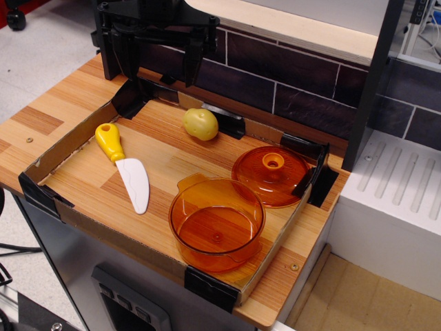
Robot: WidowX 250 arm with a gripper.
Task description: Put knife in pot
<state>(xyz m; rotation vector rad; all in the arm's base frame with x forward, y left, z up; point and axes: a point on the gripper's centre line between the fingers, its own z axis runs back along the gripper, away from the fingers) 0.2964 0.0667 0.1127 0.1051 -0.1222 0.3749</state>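
Knife (124,165): flat on worktop (62,96), left, yellow handle far, white blade near; untouched. Pot (216,224): near right, empty, well apart from knife. Gripper (162,41): far left, raised; jaws' state cannot be told. Task unstarted: pick-up and placing outstanding.

High oblique view, front corner.

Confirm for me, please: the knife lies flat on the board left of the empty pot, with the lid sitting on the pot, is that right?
Not quite. In the observation.image view the lid is off, resting on the board beside and behind the pot. The knife does lie flat to the left, and the pot is empty.
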